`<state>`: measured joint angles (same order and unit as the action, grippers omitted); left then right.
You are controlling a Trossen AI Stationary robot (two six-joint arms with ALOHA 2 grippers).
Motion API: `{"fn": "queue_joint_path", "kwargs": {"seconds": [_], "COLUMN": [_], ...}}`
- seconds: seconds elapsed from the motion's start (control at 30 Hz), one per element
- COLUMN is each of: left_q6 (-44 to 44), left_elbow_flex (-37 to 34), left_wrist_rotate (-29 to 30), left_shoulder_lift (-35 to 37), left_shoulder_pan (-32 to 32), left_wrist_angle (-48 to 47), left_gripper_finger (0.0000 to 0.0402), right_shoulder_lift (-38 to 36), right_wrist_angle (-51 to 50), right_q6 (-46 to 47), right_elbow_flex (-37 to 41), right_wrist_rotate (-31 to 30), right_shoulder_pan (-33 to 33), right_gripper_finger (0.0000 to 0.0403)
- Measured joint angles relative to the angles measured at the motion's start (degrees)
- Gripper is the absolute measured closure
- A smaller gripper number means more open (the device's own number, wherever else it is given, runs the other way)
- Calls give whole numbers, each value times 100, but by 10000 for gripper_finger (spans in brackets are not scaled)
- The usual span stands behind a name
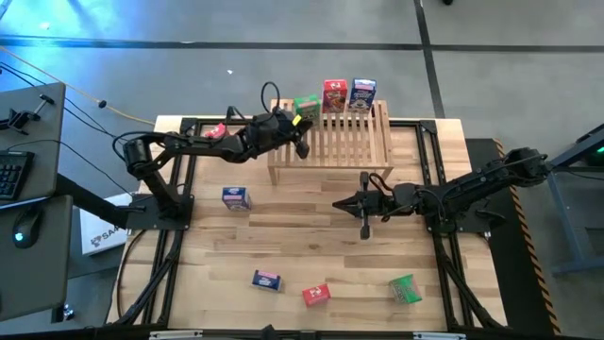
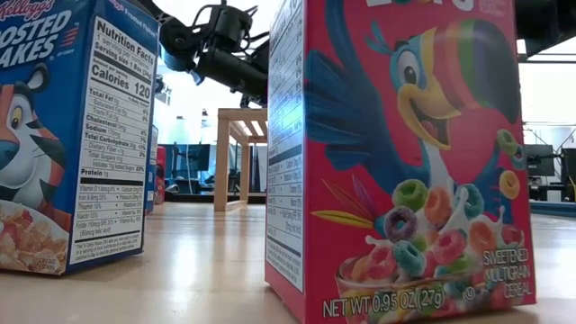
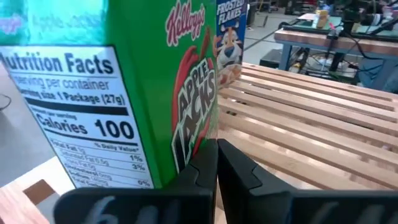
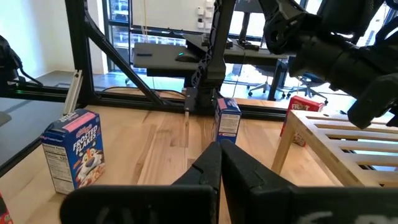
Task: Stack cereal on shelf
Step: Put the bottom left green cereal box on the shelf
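The counter (image 1: 311,250) carries the slatted wooden shelf (image 1: 344,142), where a Froot Loops box (image 1: 334,95) and a Frosted Flakes box (image 1: 363,93) already stand. The left hand (image 1: 300,127) is beside an Apple Jacks box (image 1: 306,107) at the shelf's far-left corner. Judging by this, placement is done; the box is released. The right hand (image 1: 365,219) waits clenched, empty.

A keyboard (image 1: 11,176) and mouse (image 1: 25,227) sit on the side desk (image 1: 38,113).

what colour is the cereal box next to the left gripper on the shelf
Green: an Apple Jacks box beside the left gripper at the shelf; clearest in the left wrist view.
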<state>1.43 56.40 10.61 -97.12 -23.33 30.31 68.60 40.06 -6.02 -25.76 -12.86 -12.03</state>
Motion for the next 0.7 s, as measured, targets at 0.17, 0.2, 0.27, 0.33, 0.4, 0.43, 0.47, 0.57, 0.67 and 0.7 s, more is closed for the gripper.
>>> {"fn": "queue_joint_path", "kwargs": {"seconds": [0.17,0.2,0.27,0.33,0.4,0.43,0.47,0.57,0.67,0.7], "left_q6": [-72,-107,-112,-156,-214,-225,-247,-345,-386,-405], "left_elbow_flex": [0,0,0,0,0,0,0,0,1,2], "left_wrist_rotate": [7,7,7,7,8,9,16,150,382,449], "left_shoulder_lift": [0,0,0,0,8,28,47,78,135,138], "left_shoulder_pan": [-72,-86,-109,-120,-120,-120,-119,-118,-117,-127], "left_wrist_angle": [-42,-51,-114,-223,-368,-467,-540,-720,-764,-773], "left_gripper_finger": [401,401,401,401,401,401,401,401,401,401], "right_shoulder_lift": [0,1,2,2,2,2,2,2,2,2], "right_wrist_angle": [-1,-1,-1,-1,-1,-1,-1,-3,-3,-3], "right_q6": [0,0,0,0,0,0,0,-8,-24,-26], "right_elbow_flex": [0,0,0,0,0,0,0,0,0,0], "right_wrist_rotate": [2,4,2,4,4,6,6,7,27,33], "right_shoulder_pan": [0,0,0,0,0,0,0,0,0,0], "right_gripper_finger": [403,403,403,403,403,403,403,403,403,403]}}
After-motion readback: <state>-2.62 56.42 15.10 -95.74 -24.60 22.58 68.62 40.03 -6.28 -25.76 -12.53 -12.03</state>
